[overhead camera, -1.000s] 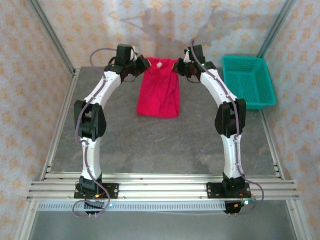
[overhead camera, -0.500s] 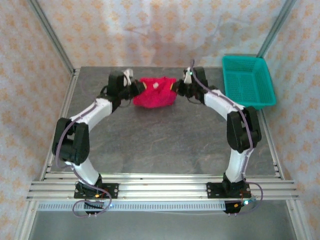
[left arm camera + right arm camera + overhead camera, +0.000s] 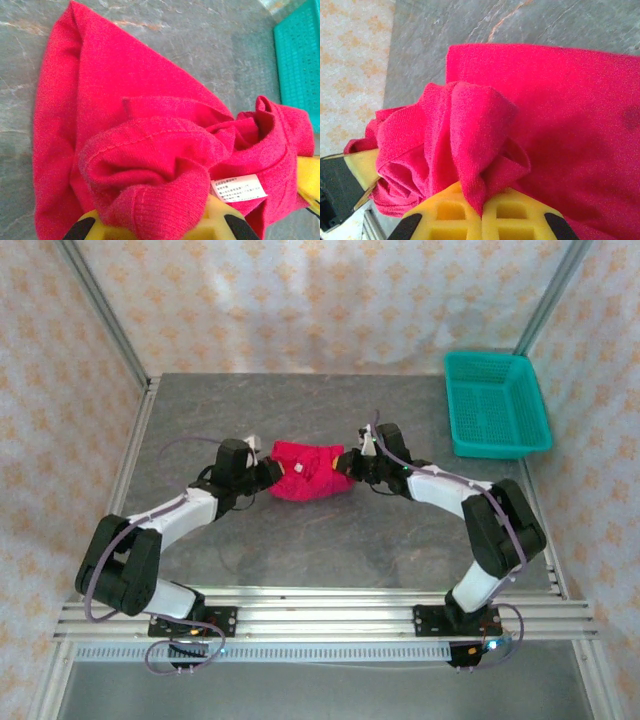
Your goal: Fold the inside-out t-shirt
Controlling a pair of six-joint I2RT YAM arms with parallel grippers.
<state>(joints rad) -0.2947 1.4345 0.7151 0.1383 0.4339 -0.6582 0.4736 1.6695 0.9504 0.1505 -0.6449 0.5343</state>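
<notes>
The left gripper [image 3: 268, 472] is clamped on the t-shirt [image 3: 310, 472]. In the left wrist view its yellow fingers [image 3: 220, 222] sit close together at the bottom edge, with a thick roll of ribbed red hem squeezed between them and spilling over their tips. The right gripper [image 3: 347, 464] is closed on the shirt too. In the right wrist view its yellow pads [image 3: 512, 212] nearly meet, and a pinched fold of red cloth rises out of the narrow seam between them. Each wrist view also catches a yellow finger of the other gripper at the far end of the bundle, so the two grips are near each other.

A small white tag [image 3: 239, 187] lies on the cloth just beside the left finger. It carries a few lines of tiny dark print, too small to read. From above it shows as a white speck on the shirt's left half. No other writing can be made out.

The shirt lies on the grey table [image 3: 300, 540], about midway across it, bunched into a short lump between the two grippers. Its long axis runs left to right, from one gripper to the other, with each end gathered into a grip. Under the bunched part a flatter layer rests on the table and spreads away from the fingers. The teal basket [image 3: 497, 405] stands well apart at the far right corner.
</notes>
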